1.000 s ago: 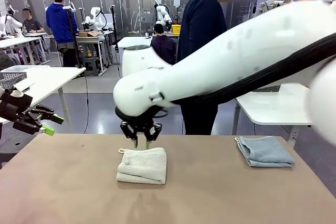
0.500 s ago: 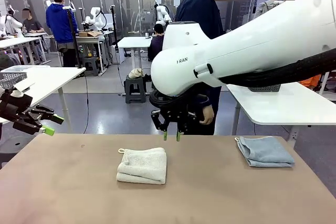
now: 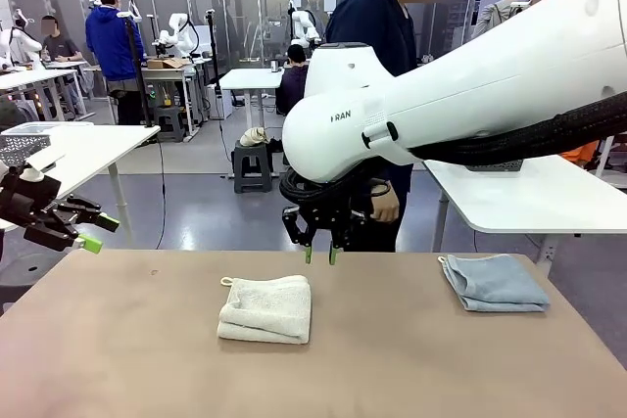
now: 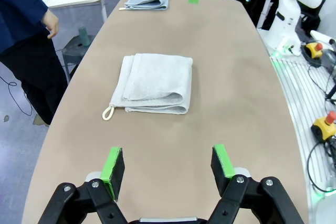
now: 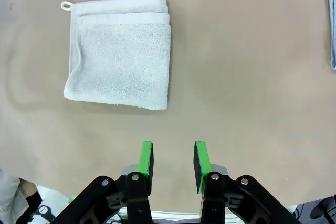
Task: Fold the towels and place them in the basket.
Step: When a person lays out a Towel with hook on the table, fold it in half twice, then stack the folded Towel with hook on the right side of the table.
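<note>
A cream-white towel lies folded at the middle of the brown table, its corner loop at the far left. The same towel appears in the right wrist view and again in the left wrist view as a folded towel. The pale blue-grey towel lies folded at the far right. My right gripper hangs above the table just behind and right of the cream towel, jaws partly apart, holding nothing. My left gripper hovers open off the table's left end. The basket is in view.
A person in dark blue stands at the far edge, one hand behind my right gripper. White side tables stand left and right; a grey mesh basket sits on the left one. Bare table surface surrounds both towels.
My right arm has lifted off the cream towel and swung right and back, then held nearly still. The towels and the left gripper have not moved.
</note>
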Controlling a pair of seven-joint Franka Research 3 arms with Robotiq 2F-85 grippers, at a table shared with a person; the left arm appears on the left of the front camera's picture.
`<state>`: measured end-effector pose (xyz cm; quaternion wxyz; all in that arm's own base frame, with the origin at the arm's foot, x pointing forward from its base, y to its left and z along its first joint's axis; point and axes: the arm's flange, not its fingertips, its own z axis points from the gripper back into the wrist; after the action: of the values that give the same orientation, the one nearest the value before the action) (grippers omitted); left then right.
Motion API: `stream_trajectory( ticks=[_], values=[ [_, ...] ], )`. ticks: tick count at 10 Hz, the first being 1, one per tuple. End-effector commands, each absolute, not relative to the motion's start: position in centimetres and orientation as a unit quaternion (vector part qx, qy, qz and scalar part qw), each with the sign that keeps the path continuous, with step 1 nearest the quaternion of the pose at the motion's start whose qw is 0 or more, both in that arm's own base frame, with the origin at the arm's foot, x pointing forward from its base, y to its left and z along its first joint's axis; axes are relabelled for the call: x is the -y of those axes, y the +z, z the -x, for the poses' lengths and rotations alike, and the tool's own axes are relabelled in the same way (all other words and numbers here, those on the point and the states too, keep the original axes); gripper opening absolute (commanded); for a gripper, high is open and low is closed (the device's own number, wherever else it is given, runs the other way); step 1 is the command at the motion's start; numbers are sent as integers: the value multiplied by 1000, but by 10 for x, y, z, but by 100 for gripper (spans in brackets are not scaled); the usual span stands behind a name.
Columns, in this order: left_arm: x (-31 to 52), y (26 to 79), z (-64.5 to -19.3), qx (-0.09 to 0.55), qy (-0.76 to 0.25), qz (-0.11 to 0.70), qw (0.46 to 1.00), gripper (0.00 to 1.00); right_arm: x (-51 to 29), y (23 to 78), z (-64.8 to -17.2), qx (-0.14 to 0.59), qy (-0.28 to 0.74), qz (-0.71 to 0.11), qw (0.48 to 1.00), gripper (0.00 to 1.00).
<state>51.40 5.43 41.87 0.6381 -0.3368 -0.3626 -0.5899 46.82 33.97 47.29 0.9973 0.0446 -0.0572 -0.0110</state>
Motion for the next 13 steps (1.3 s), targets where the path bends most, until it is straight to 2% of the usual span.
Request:
stream_trajectory(
  ticks=[1, 11, 13],
  values=[
    [-55, 420, -513, 362, -594, 335, 635, 85, -339, 475, -468, 57, -15, -43, 997, 41],
    [-55, 420, -513, 362, -594, 335, 635, 85, -340, 473, -468, 57, -11, -45, 997, 41],
    [-55, 420, -513, 362, -594, 335, 635, 85, -343, 440, -470, 74, -32, -55, 995, 41]
  ],
)
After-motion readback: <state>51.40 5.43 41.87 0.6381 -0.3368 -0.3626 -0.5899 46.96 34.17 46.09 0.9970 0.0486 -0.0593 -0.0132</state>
